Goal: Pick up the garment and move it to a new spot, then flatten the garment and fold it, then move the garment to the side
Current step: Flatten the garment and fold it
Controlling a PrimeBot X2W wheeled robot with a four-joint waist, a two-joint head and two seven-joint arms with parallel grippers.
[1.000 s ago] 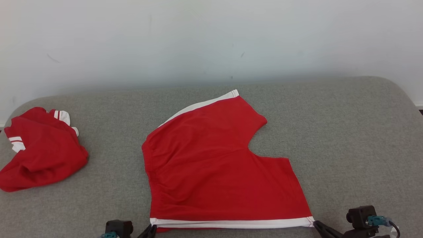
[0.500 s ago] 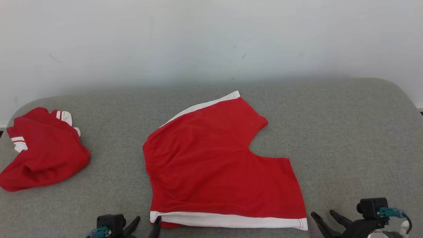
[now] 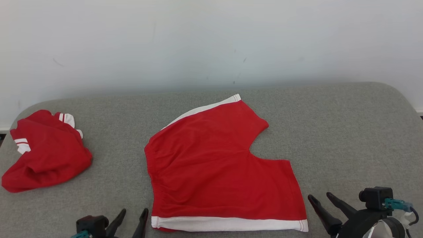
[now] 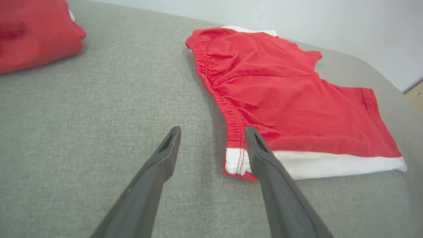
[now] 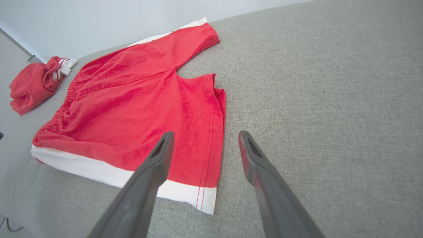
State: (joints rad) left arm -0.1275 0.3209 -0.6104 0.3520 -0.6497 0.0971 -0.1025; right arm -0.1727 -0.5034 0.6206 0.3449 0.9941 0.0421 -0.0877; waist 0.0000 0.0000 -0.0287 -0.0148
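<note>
Two pairs of fingers are spread and empty: the left gripper (image 3: 134, 211) is just beside the near left corner of the shorts (image 3: 214, 165), the right gripper (image 3: 320, 195) just beside the near right corner. The shorts lie flat in the middle of the cushion (image 3: 347, 132); another red garment (image 3: 46, 158) lies crumpled at the far left.

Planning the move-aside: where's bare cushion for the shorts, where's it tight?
Widest: right of the red shorts, out to the cushion edge. Narrower: between shorts and the bunched red garment at left; behind the shorts, toward the wall. Tight: near edge, where left gripper and right gripper, both open, flank the white hem.
</note>
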